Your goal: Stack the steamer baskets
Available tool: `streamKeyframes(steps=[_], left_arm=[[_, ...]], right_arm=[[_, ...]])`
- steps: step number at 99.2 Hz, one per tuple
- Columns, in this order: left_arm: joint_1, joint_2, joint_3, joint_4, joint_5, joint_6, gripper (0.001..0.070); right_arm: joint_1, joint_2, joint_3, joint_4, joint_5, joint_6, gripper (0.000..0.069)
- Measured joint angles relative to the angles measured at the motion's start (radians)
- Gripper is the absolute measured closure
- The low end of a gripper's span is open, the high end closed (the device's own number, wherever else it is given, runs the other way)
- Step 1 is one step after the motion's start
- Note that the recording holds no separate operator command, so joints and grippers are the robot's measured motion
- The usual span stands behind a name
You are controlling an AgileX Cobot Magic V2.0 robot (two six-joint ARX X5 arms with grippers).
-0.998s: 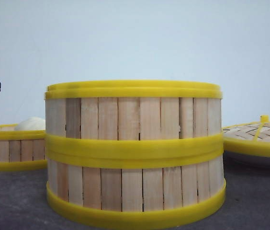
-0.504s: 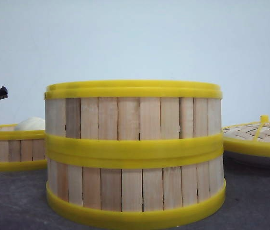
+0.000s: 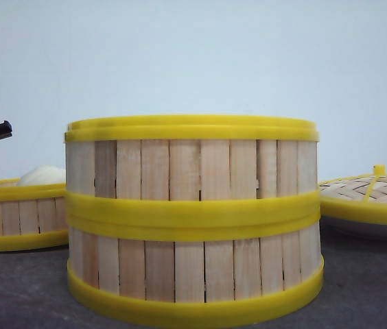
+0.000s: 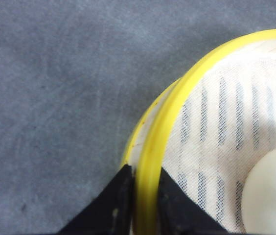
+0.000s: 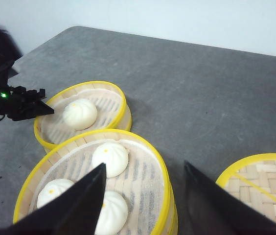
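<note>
Since prior frame, single yellow-rimmed wood-slat steamer basket (image 3: 18,216) tilted, left of two-basket stack (image 3: 192,219) on grey table (image 5: 201,98). Left hand (image 4: 142,196) pinching its rim; lift level, bun (image 5: 80,113) inside. Right hand (image 5: 143,196) wide, empty.

Tabletop (image 5: 216,93): grey, matte.
Centre: two-tier basket stack (image 3: 192,219).
Left: single basket (image 3: 18,216), tilted, one edge raised.
Right: woven lid (image 3: 372,195) on white plate (image 3: 365,229).
</note>
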Motion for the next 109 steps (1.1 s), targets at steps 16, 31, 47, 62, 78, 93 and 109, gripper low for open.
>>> streamKeyframes(steps=[16, 31, 47, 62, 78, 93, 109], left_arm=[[0.002, -0.018, 0.061, -0.101, -0.005, 0.006, 0.0675], [0.005, -0.095, 0.177, -0.214, 0.019, 0.040, 0.0675], [0.003, -0.159, 0.323, -0.351, 0.153, 0.086, 0.0675], [-0.023, -0.186, 0.414, -0.520, 0.315, 0.138, 0.0675], [-0.111, -0.218, 0.433, -0.636, 0.398, 0.204, 0.0676], [-0.231, -0.219, 0.433, -0.685, 0.362, 0.266, 0.0676], [-0.370, -0.217, 0.433, -0.648, 0.241, 0.294, 0.0677]], right_arm=[[0.000, 0.000, 0.000, -0.010, 0.000, -0.002, 0.0392], [0.000, 0.000, 0.000, -0.016, 0.019, -0.020, 0.0392], [0.000, -0.014, 0.000, -0.036, 0.075, -0.027, 0.0392], [0.000, -0.049, 0.000, -0.046, 0.108, -0.027, 0.0392], [0.000, -0.087, 0.000, -0.047, 0.153, -0.027, 0.0392], [0.000, -0.118, 0.000, -0.059, 0.167, -0.027, 0.0392], [0.000, -0.136, 0.000, -0.076, 0.177, -0.027, 0.0392]])
